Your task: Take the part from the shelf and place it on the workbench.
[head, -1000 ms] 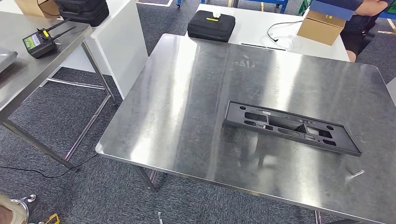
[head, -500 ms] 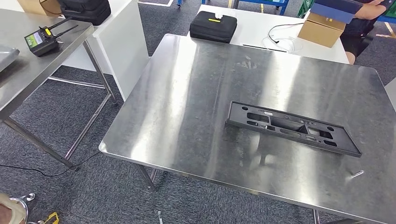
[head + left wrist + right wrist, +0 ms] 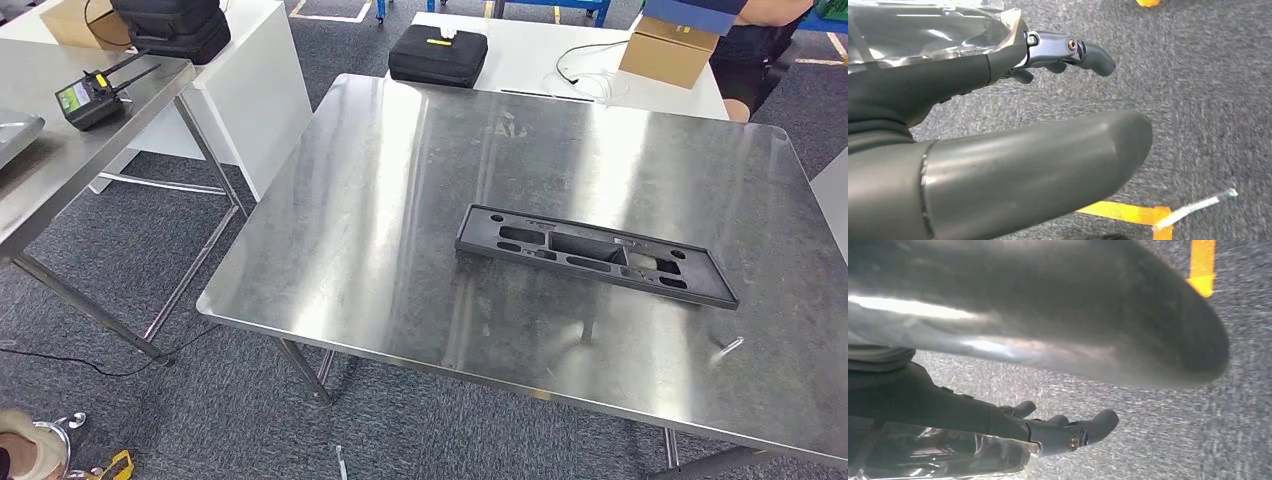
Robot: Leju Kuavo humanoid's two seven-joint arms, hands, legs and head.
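We see the part (image 3: 596,256), a long black plastic frame w/ cut-outs, lying flat on the steel tabletop (image 3: 400,200), right of centre, slightly angled so its left end sits farther from us than its right end. Nothing touches it. A small light scrap (image 3: 730,347) lies near its right end, apart from it.

Our left robot hand (image 3: 998,145) hangs over grey carpet, thumb and dark fingers apart, nothing in it. Right robot hand (image 3: 1048,340) same: over carpet, fingers apart w/ a clear gap from the thumb, holding nothing. Orange floor tape (image 3: 1128,212) shows below the left one.

Judging by this, the placing step looks done; the part rests where the task wants it. We're at the tail end, arms down at our sides. Next move, if any, asks little: keep both arms clear of the tabletop edge and check the part lies stable, well in from the rim. It does look well in from the near edge.

Far side: black case (image 3: 438,53), cardboard box (image 3: 672,50) on a white table; a handheld controller (image 3: 90,100) on the left table.
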